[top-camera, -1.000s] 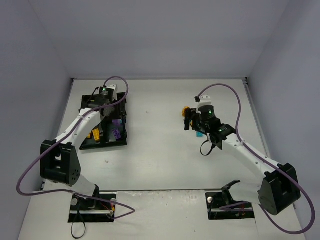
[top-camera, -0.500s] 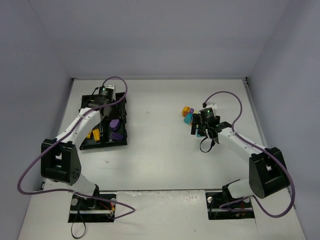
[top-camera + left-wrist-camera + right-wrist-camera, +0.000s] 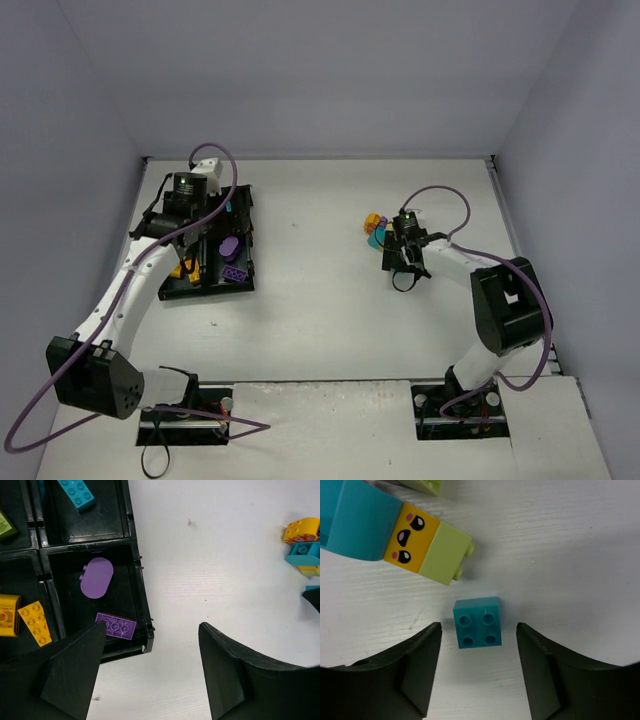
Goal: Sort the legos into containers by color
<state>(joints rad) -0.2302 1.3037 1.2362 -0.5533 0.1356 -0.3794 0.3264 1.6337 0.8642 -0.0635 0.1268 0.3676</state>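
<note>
Over tray [image 3: 142, 605] edge: left end effector [image 3: 152, 627] wide | right end effector [image 3: 478, 630] wide square brick [image 3: 477, 621]

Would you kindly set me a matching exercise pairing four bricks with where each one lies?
1 purple oval
2 long cyan brick
3 orange wedge
4 square cyan brick

A on the table, between the fingers of the right tool
B beside a flat purple brick
C beside another orange brick
D in the tray, one compartment behind the purple oval's

Pairs: 1-B, 2-D, 3-C, 4-A
</note>
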